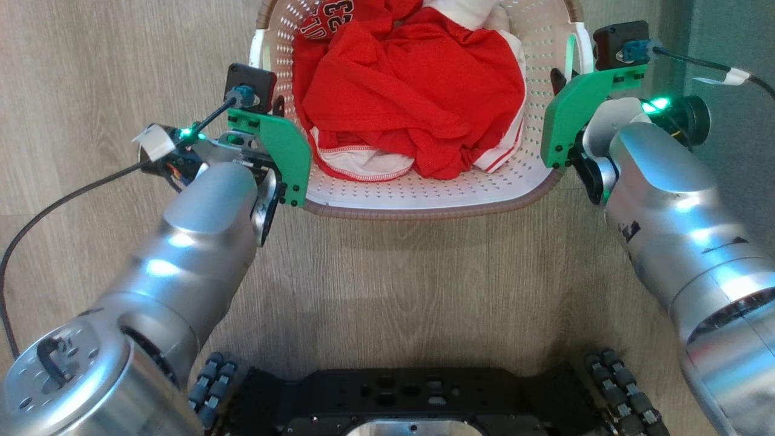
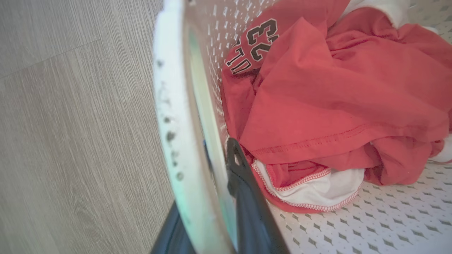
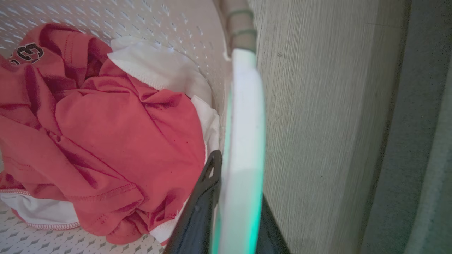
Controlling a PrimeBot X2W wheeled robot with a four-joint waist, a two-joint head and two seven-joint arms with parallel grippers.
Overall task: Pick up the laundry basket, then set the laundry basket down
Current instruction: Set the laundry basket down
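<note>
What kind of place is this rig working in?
Probably a home, or a lab mock-up of one. Cues: a wood-look plank floor, a laundry basket, and a red jersey heaped inside it with white garments. Which room it is, I cannot tell.

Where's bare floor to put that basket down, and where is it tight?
Free: the wooden floor between the laundry basket and the robot's wheeled base, and the floor left of the basket. Tight: right side, where a grey surface runs close.
</note>
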